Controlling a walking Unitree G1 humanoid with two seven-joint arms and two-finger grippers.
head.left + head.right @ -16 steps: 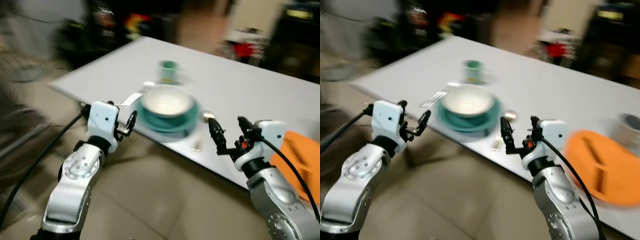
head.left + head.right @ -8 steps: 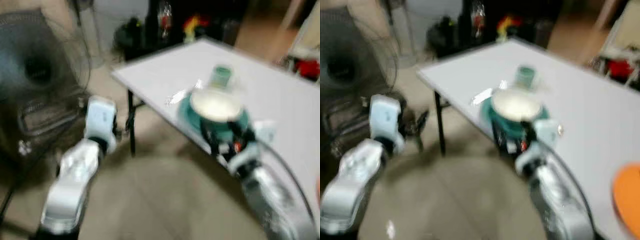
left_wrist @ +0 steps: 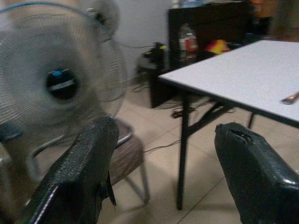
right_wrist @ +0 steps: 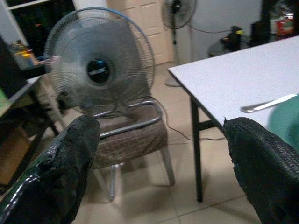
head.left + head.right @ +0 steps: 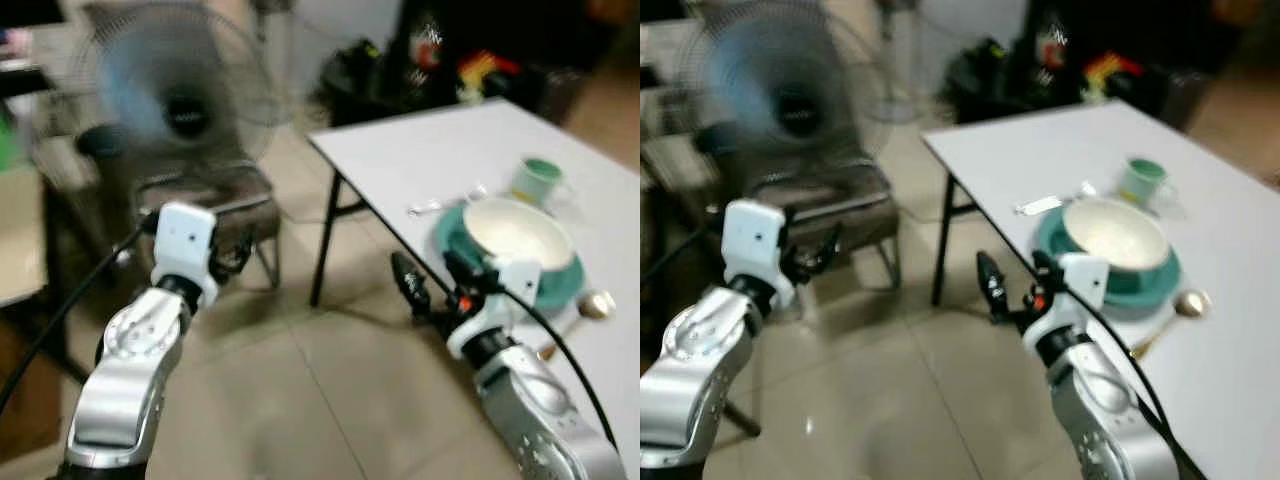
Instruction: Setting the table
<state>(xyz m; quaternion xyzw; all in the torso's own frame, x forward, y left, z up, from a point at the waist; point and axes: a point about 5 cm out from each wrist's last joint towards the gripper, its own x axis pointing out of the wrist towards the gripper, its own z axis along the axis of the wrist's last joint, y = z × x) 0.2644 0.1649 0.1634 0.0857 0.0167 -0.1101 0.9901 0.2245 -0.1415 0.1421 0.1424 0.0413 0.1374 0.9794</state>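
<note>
Tiled room, pedestal fan (image 5: 170, 95) on chair (image 4: 133, 140) | white table (image 5: 1040, 160): white bowl (image 5: 1115, 233) on teal plate (image 5: 1155, 283), green cup (image 5: 1140, 180), spoon (image 5: 1175, 310) beyond right gripper (image 5: 432, 285) fingers | left gripper (image 3: 163, 172), right gripper spread wide, empty | one place looked laid.

Fan (image 5: 175, 95) on chair (image 5: 215, 205) at left — table (image 5: 440, 160) right, bowl (image 5: 515, 235) on plate (image 5: 560, 285).
</note>
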